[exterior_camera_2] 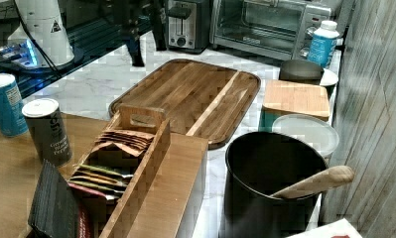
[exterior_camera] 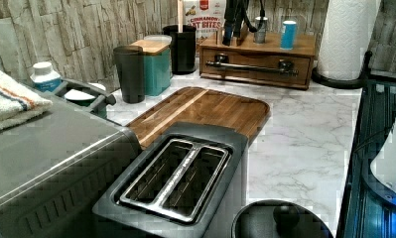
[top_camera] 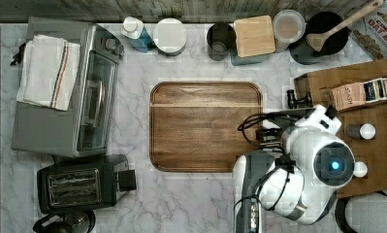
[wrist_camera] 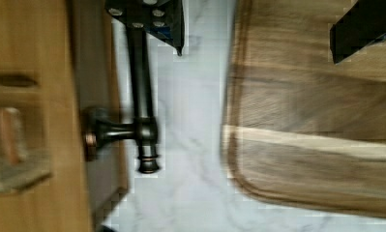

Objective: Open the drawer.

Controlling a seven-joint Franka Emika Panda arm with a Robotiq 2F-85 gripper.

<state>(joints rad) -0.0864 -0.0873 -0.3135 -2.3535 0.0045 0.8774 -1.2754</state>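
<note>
the drawer (exterior_camera: 257,58) is the wooden front of the box at 3 o'clock from the cutting board (top_camera: 205,126) in the top view, and in the left view it looks fully shut, its black bar handle (wrist_camera: 141,96) standing off the front on its posts.

the hand (wrist_camera: 256,29) is spread wide. in the wrist view one finger (wrist_camera: 147,19) lies right at the bar, though i cannot tell if it touches. the other finger (wrist_camera: 362,29) hangs over the board, well apart from the first.

the step in hand seems to be getting a grip on the bar. to do it well, the hand should shift until the bar sits between both fingers, away from the post, then press together squarely. the pull should run straight out over the worktop (top_camera: 181,199) toward 9 o'clock in the top view. a slanted pull could jam the drawer or drag the whole box along.
</note>
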